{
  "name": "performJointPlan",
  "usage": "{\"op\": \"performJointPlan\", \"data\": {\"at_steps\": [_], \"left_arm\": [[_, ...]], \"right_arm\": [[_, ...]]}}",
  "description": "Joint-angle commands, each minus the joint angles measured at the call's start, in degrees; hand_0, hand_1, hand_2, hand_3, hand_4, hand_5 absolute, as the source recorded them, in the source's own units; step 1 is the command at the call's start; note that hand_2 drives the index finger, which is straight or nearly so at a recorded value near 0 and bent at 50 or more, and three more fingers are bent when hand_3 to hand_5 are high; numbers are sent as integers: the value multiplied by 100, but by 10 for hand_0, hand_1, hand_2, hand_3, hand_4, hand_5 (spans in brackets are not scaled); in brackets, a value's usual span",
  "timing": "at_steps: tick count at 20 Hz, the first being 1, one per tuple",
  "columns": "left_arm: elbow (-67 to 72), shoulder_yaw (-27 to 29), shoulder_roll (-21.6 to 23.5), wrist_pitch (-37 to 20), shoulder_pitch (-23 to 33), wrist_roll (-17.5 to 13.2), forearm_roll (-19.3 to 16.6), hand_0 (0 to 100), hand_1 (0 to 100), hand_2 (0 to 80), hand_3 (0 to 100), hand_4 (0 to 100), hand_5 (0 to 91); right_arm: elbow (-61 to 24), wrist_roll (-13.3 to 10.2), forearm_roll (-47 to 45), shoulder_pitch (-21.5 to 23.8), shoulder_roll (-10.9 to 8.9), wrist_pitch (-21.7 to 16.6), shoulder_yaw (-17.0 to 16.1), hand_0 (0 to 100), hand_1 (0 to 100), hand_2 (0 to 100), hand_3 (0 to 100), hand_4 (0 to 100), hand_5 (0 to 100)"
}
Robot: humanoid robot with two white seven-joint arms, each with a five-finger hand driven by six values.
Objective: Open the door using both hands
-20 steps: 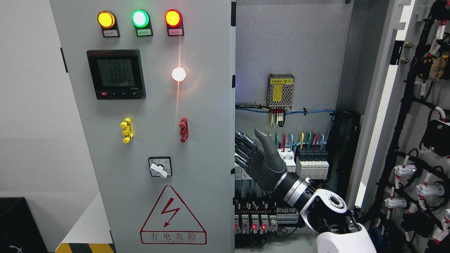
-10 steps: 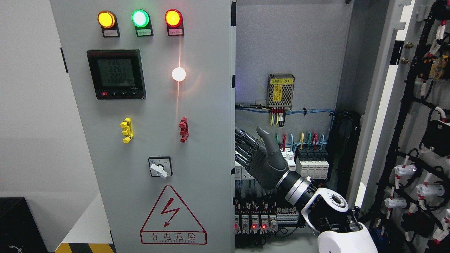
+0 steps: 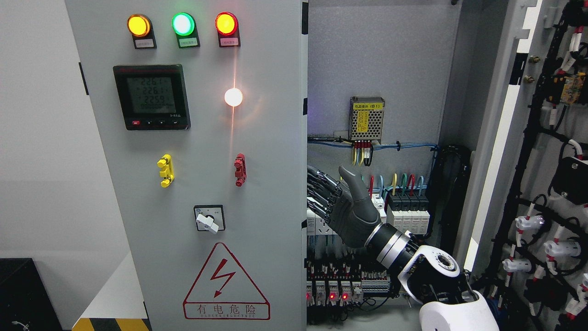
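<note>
right robot hand (fingers extended) at left door edge, right door open

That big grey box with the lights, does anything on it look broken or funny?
Nothing looks broken. The left door is shut and the right door is swung wide open, showing tidy wires. The right hand reaches behind the left door's edge.

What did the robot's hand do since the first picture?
The right hand slid a little to the picture's right, drawing back from the edge of the left door; the arm went with it. Its fingers stayed spread and held nothing. The left door, the lamps and the open right door stayed put.
</note>
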Motion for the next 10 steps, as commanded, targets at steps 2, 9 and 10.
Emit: {"op": "performJointPlan", "data": {"at_steps": [2,9,10], "left_arm": [[0,-185,0,-18,0,-3,0,0,0,0,0,0,0],[0,-185,0,-18,0,-3,0,0,0,0,0,0,0],[0,-185,0,-18,0,-3,0,0,0,0,0,0,0]], "right_arm": [[-68,7,2,-7,-60,75,44,191,0,0,0,0,0],[-103,174,11,-42,-60,92,53,191,0,0,0,0,0],[-103,174,11,-60,-60,92,53,191,0,0,0,0,0]]}}
